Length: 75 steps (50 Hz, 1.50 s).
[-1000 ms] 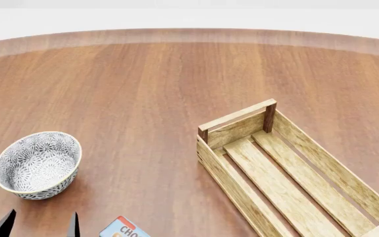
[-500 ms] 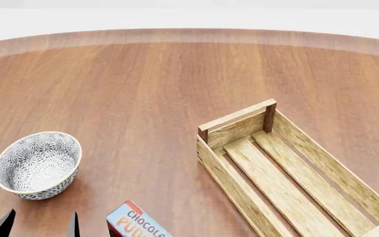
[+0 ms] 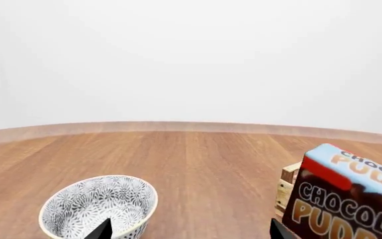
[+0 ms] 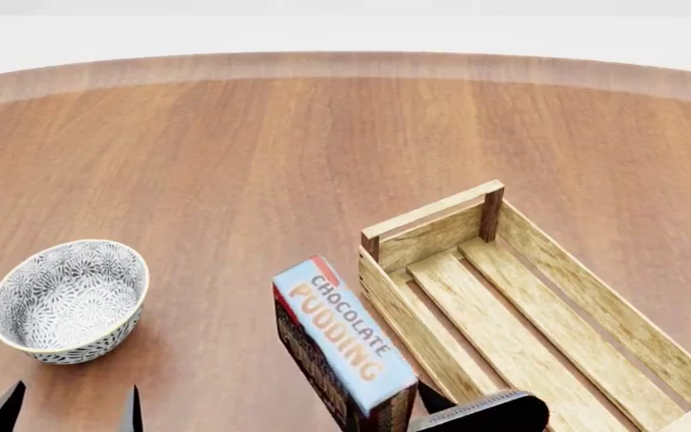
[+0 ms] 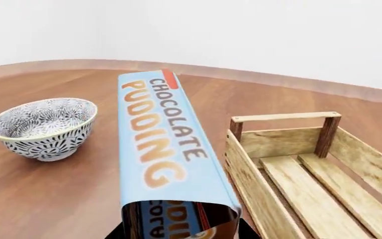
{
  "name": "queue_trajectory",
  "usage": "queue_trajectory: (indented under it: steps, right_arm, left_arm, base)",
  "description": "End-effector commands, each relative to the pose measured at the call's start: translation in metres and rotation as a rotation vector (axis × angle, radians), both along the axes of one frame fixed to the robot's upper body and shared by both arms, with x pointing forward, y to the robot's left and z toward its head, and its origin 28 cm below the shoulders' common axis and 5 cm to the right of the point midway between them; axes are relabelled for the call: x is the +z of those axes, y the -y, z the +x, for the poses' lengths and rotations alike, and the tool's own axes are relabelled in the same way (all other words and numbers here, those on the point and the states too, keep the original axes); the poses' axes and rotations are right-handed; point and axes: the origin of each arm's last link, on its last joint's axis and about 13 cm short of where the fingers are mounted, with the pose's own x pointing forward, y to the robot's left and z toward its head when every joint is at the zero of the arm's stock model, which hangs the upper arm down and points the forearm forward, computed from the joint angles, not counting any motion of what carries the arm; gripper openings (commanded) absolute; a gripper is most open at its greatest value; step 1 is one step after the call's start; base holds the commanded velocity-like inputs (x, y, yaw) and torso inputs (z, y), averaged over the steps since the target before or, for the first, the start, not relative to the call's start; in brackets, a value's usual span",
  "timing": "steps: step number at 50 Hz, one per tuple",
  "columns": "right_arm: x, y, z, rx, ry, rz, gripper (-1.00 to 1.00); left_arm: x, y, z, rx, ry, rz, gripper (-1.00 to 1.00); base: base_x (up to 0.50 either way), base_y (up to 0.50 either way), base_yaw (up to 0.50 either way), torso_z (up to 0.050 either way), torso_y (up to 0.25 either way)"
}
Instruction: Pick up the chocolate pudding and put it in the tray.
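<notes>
Bright, even, sharp renders; soft faint shadows.

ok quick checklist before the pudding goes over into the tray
1. Right hand shut on the chocolate pudding: ok, the carton is off the table and the hand's fingers flank its base in the right wrist view.
2. Tray floor bare: ok.
3. Carton over the tray: not ok, it hangs beside the near long wall.
4. Carton above that wall: cannot tell.
5. Bowl off the path: ok, it is on the far side from the tray.
6. Left hand open and away: ok.
</notes>
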Motion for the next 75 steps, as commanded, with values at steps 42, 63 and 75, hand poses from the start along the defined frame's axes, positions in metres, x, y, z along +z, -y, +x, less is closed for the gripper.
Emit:
queue_trajectory:
  steps: [42,63,75]
  right_arm:
    - [0.011,0.049,0.053,-0.412,0.043,0.001,-1.00]
    - [-0.005,0.070,0.065,-0.565,0.022,-0.002,-1.00]
    - [-0.012,0.076,0.068,-0.614,0.007,0.007,-1.00]
  left_arm:
    - [-0.001,-0.001,0.001,0.005,-0.001,-0.002,1.00]
    - [-0.001,-0.001,0.001,0.007,-0.003,-0.001,1.00]
    - [-0.002,-0.001,0.002,0.008,-0.004,-0.001,1.00]
  base:
    - [0.00,0.00,0.00,0.000,0.000]
    - [0.00,0.00,0.00,0.000,0.000]
    - [0.00,0.00,0.00,0.000,0.000]
